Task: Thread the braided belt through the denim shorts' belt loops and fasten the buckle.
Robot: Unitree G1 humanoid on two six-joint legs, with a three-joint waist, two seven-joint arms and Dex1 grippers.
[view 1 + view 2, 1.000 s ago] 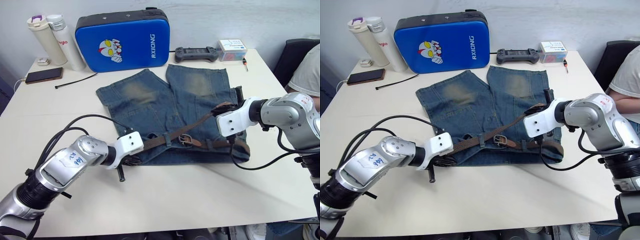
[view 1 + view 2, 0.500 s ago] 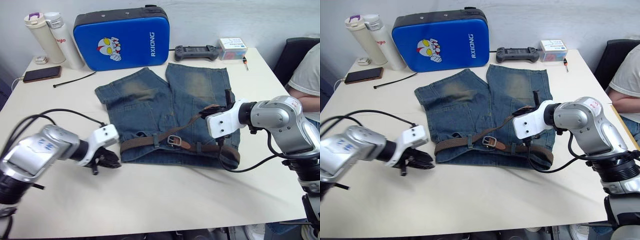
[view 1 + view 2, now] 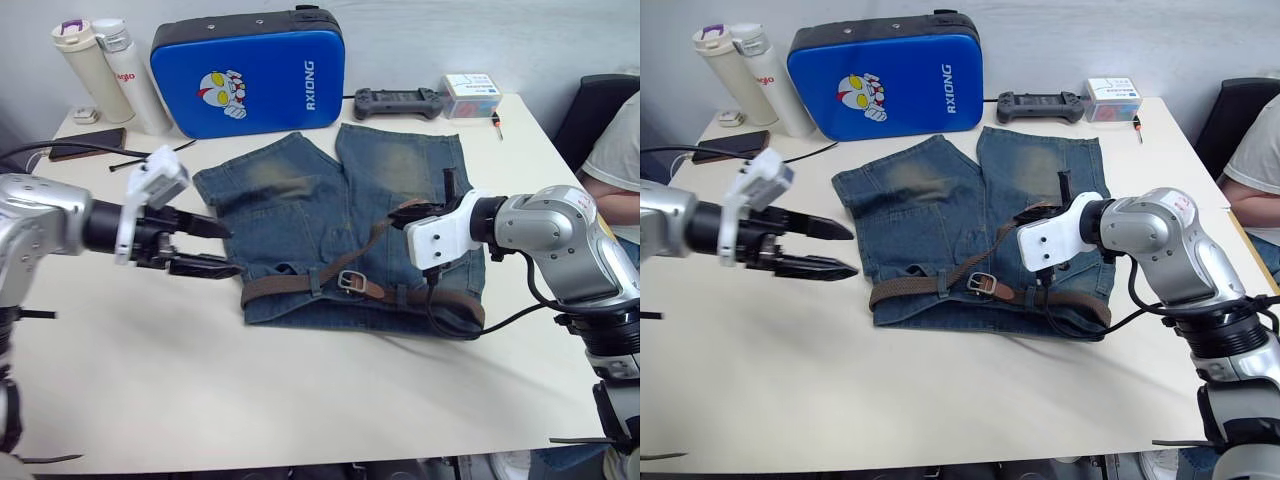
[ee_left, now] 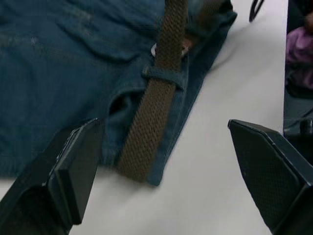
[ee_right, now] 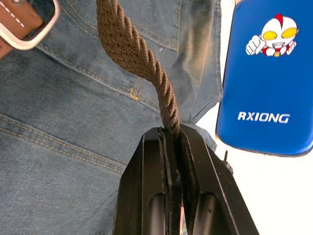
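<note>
The denim shorts (image 3: 300,210) lie flat mid-table with the waistband toward me. Along that waistband runs the braided belt (image 3: 290,287), under a belt loop (image 4: 164,77), and around the shorts' left corner. The silver buckle (image 3: 349,281) rests near the middle, and from the belt loop left of it the strap rises slanting to my right gripper (image 3: 404,210), which is shut on the braided belt (image 5: 129,46). Left of the shorts, my left gripper (image 3: 222,250) hovers open with nothing between its fingers (image 4: 73,161).
Along the table's back stand a blue case (image 3: 250,70), two bottles (image 3: 80,70), a phone (image 3: 85,143), a thin black cable (image 3: 140,160), a game controller (image 3: 400,100) and a small box (image 3: 468,95). A person (image 3: 615,140) sits at the right edge.
My left gripper let go at the shorts' left corner, opened wide and drew back to the left, away from the shorts. The right gripper stays shut on the strap.
</note>
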